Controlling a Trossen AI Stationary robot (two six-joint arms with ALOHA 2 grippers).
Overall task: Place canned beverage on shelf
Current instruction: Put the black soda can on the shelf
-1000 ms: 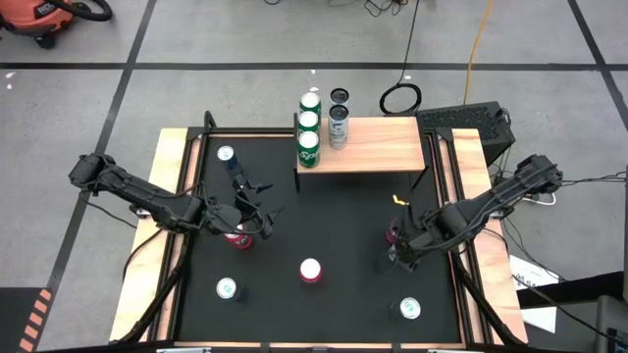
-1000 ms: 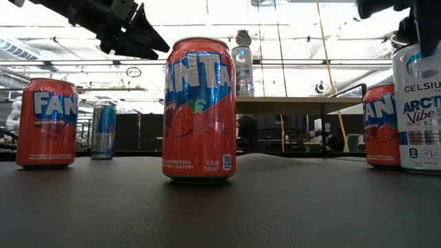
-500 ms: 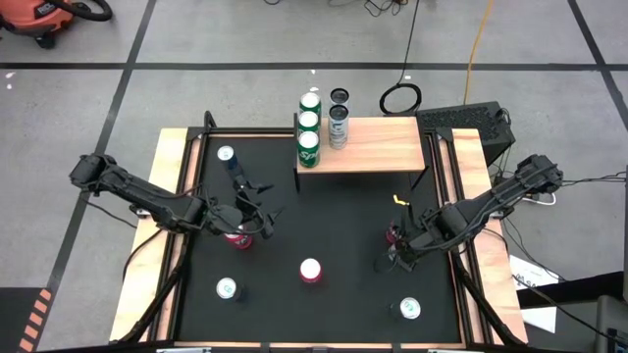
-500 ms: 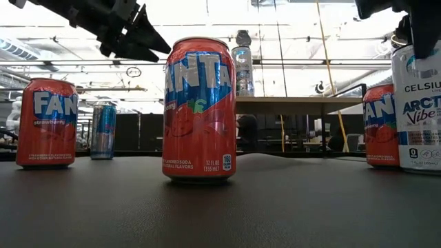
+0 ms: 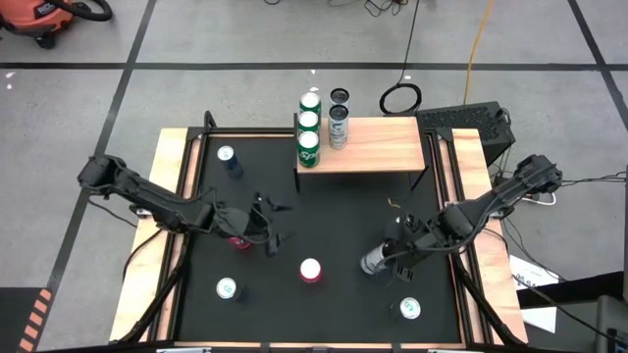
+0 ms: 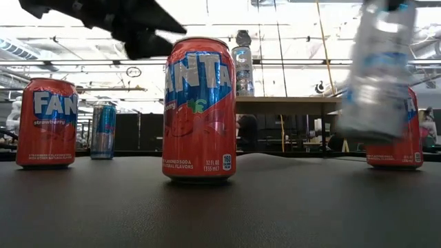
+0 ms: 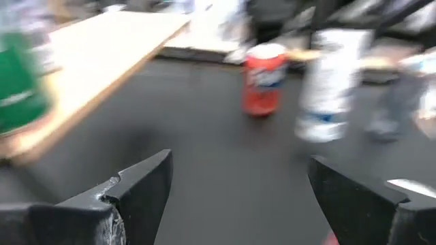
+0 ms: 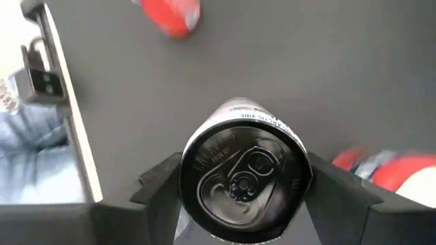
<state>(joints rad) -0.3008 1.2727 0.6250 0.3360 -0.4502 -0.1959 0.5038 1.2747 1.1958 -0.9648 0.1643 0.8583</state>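
Observation:
My right gripper (image 5: 390,257) is shut on a white and silver can (image 5: 373,262), held above the black mat at the right; the can also shows in the low view (image 6: 379,69). A red can (image 6: 396,141) stands behind it. My left gripper (image 5: 278,225) is open and empty above the mat, beside another red can (image 5: 235,239). A third red can (image 5: 311,271) stands mid-mat. The light-wood shelf (image 5: 378,145) stands at the far edge with three green cans (image 5: 308,147) and two silver cans (image 5: 339,124) on its left end. My right gripper pinches the can's side wall just below the top rim (image 8: 304,170), one finger (image 8: 337,194) on each side. The fingers come slanting down from the table's right. The can is tilted and lifted clear of the mat, its body hanging below the fingers.
A white-topped can (image 5: 410,309) stands near right, another (image 5: 227,288) near left, and a blue can (image 5: 227,155) far left. The mat's wooden frame (image 5: 177,196) runs round it. The shelf's right half is bare wood.
My right gripper has lifted the white can off the mat, tipped it and carried it a little toward the table's left and near edge. My left gripper has moved toward the table's right, still open.

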